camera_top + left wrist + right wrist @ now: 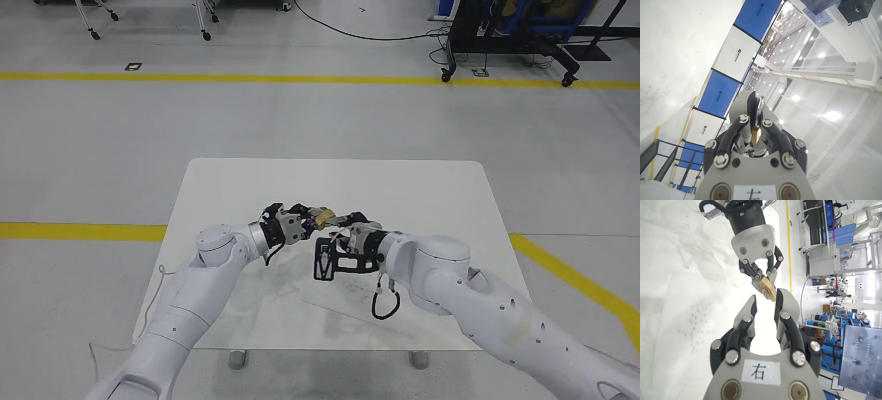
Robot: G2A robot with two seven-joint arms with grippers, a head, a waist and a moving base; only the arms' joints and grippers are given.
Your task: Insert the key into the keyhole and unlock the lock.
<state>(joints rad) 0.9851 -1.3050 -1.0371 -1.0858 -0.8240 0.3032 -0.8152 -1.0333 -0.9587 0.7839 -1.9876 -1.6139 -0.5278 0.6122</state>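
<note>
The right gripper (766,293), pads apart and empty, faces the keyhole (766,294) of the brass padlock (769,288), which is clamped by its flat sides in the left gripper (765,283) above the table (440,190); rigid, dense and smooth, the padlock looks liable to twist unless pinched firmly there.

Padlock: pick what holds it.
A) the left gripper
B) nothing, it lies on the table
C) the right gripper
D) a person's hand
A: the left gripper is shut on the brass padlock, held above the table, while the right gripper stands open, facing its keyhole end.
</note>
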